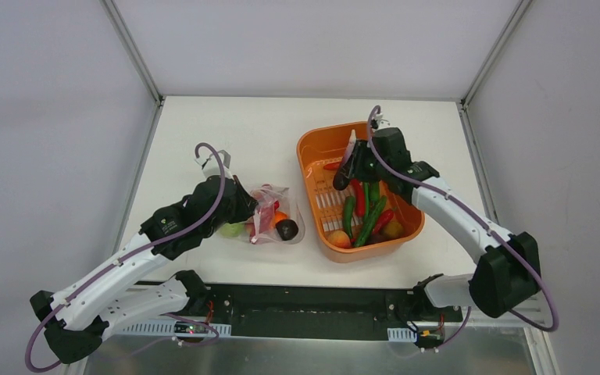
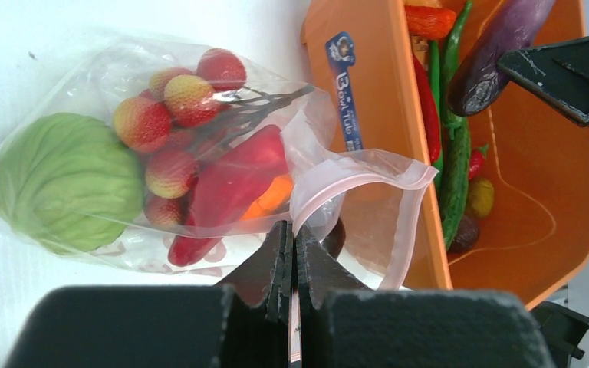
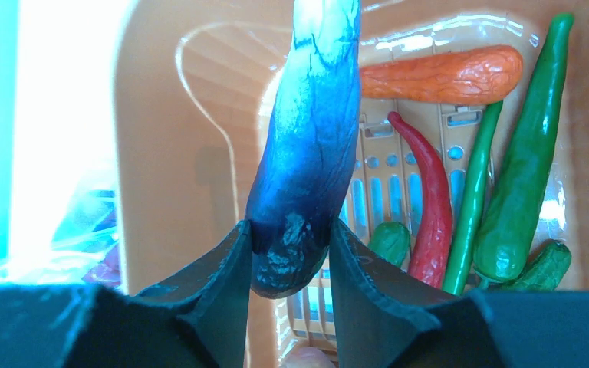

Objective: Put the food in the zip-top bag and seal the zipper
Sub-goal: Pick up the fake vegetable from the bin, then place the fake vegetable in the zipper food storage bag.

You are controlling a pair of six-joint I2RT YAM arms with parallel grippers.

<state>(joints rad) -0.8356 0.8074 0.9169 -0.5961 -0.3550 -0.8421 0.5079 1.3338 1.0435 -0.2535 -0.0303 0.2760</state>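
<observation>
The zip-top bag (image 2: 69,80) is laid on the table (image 1: 203,125) just beside the orange tub (image 2: 393,115), mouth gaping toward that wall. Its zipper (image 2: 368,178) is pinched by the left gripper (image 2: 291,230). A dark purple piece (image 3: 310,153) is clamped in the right gripper (image 3: 287,247), held over the tub near the bag-side wall, with open table beyond.

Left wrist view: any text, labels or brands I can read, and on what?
"Bowl Tub", roughly: white letters on the blue sticker on the outer side wall of the orange tub; small, blurred, uncertain.
The round logo above it: unreadable.
The zip-top bag: no readable text.
</observation>
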